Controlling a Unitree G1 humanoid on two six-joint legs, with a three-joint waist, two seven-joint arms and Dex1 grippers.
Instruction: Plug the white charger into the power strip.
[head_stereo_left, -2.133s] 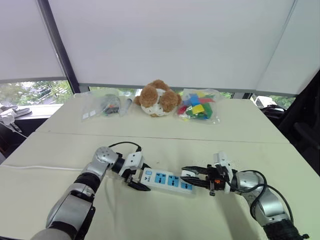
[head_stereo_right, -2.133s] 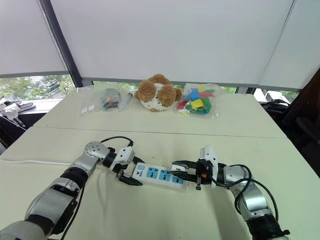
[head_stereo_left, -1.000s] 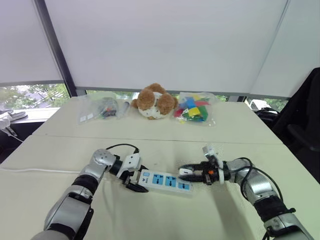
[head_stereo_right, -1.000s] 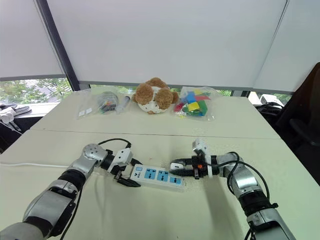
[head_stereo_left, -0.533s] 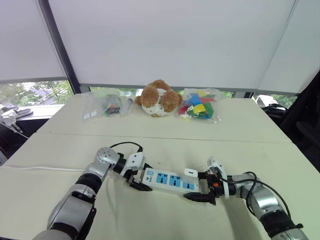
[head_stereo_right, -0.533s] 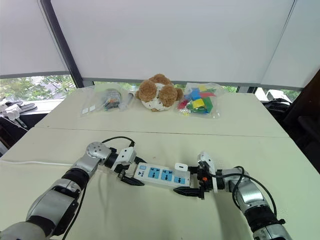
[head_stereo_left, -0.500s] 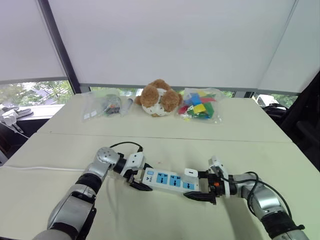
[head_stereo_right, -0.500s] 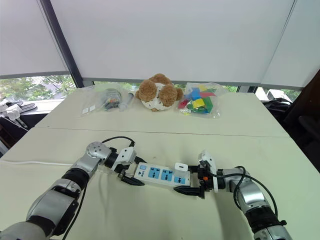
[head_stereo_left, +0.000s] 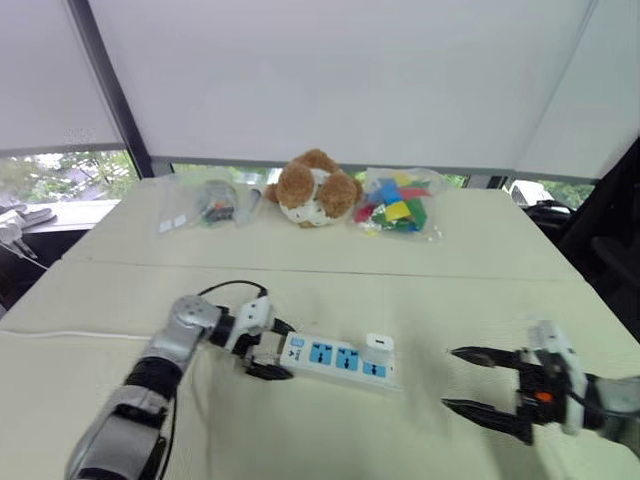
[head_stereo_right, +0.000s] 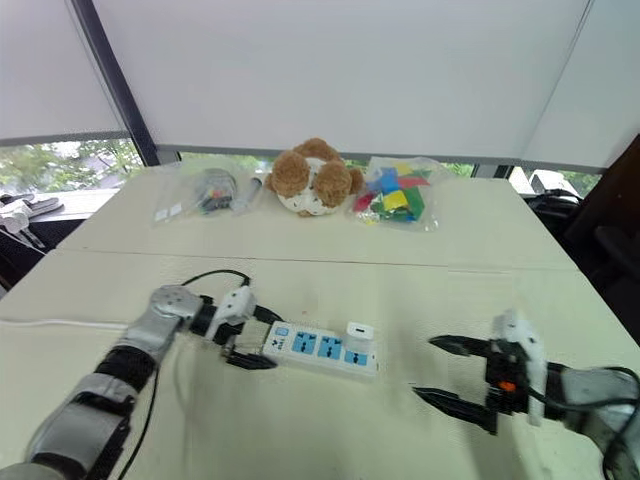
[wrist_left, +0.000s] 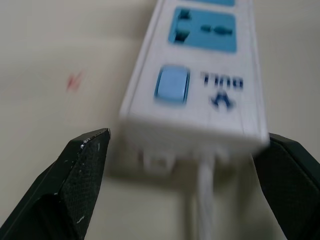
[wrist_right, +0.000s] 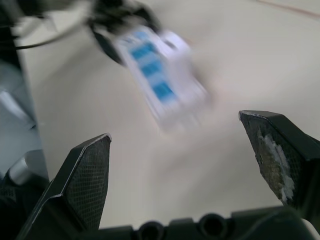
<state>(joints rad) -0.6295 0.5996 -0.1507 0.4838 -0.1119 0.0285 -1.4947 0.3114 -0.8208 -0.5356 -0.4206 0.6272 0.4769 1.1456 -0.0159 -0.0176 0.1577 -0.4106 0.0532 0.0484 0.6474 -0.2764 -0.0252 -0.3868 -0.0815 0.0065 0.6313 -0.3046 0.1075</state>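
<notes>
One white charger (head_stereo_left: 379, 343) is being held in the power strip (head_stereo_left: 330, 356), at its 3 o'clock end, and judged light, rigid, smooth (best pinched across its flat sides). The 9 o'clock end is being straddled by the left gripper (head_stereo_left: 262, 355), fingers parted; the right gripper (head_stereo_left: 450, 378) is being held spread, empty, at 4 o'clock. Coloured blocks are being contained in a clear bag (head_stereo_left: 395, 208) at 12 o'clock.

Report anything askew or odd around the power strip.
Nothing stands out. The white charger sits upright in the end socket of the power strip; the left gripper straddles its cord end, and the right gripper hangs open, apart.
</notes>
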